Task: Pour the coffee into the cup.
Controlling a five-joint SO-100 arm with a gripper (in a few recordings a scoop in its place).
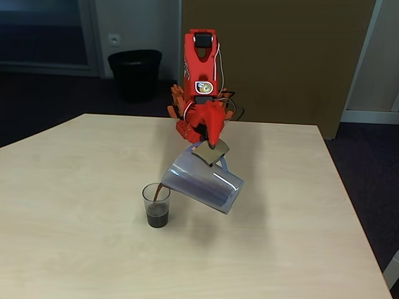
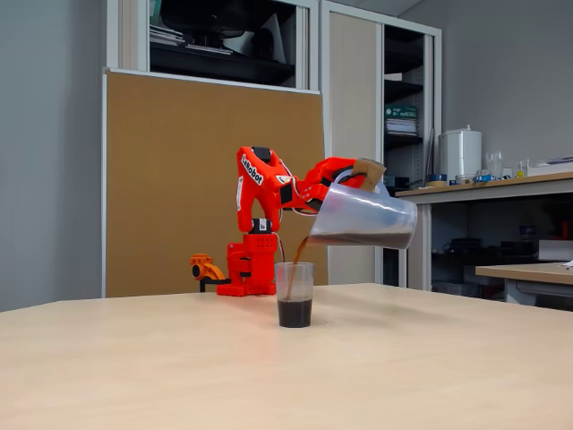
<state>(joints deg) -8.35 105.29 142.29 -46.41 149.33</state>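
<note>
the cup (image 1: 156, 205) stands upright on the light wooden table (image 1: 75, 249), near the middle of it, and its bottom part holds dark coffee (image 1: 157, 217). in a fixed view the cup (image 2: 295, 293) is closest to the camera, with the coffee (image 2: 295, 313) filling not quite the lower half. a thin brown stream runs from the spout of the jug (image 1: 202, 182) down into the cup. the translucent bluish jug (image 2: 360, 215) is in the air, tilted, with its spout just above the cup's rim and not touching it; a dark line of coffee lies along its lower wall. behind and above it, the red gripper (image 1: 214, 144) is clamped on the cardboard tab (image 1: 211, 152) at the jug's handle. the gripper (image 2: 354, 172) reaches from the red arm (image 2: 260, 210), whose base stands at the far edge of the table. further back are a brown board (image 2: 179, 179) and a black bin (image 1: 134, 73) on the floor.
</note>
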